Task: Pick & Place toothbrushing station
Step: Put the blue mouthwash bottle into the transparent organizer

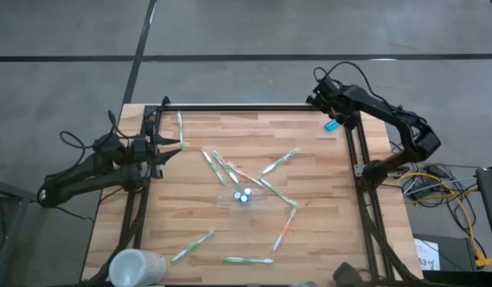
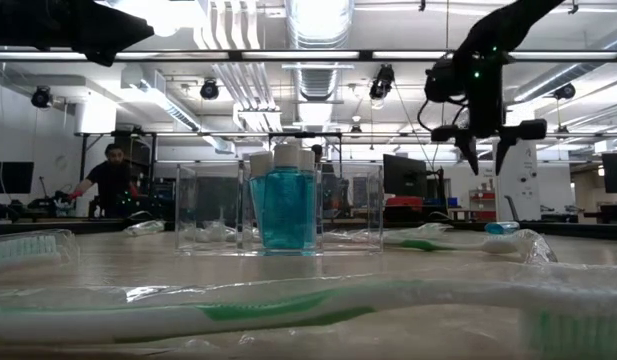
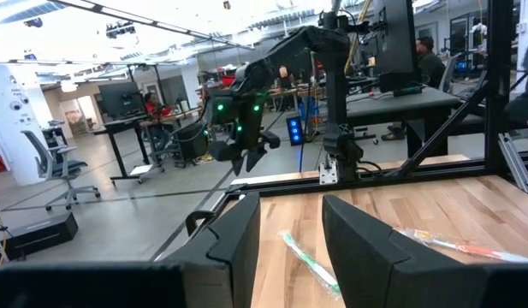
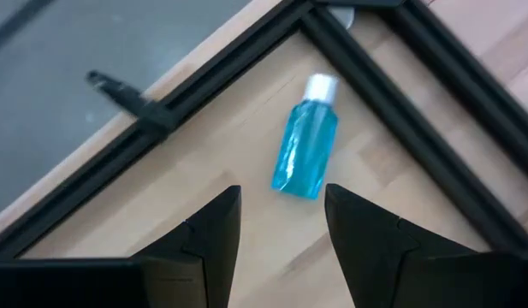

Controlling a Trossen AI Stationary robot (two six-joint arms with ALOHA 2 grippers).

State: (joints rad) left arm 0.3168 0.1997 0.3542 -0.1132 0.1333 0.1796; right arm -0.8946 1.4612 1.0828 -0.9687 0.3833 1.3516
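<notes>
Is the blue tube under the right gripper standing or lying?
Lying flat: the blue tube rests lengthwise on the table, white cap sideways.

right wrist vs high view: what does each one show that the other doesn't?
Right wrist only: the blue tube up close, white cap visible, lying free ahead of the open right gripper.
High only: the left gripper at the table's left edge, scattered toothbrushes, the clear holder mid-table, a frosted cup.
Both: that tube in the table's far right corner.

- Light wooden butcher-block table [image 1: 325,207] with a black metal frame [image 1: 253,108] along its edges.
- Large frosted white plastic cup [image 1: 135,267] lying at the table's near-left corner.
</notes>
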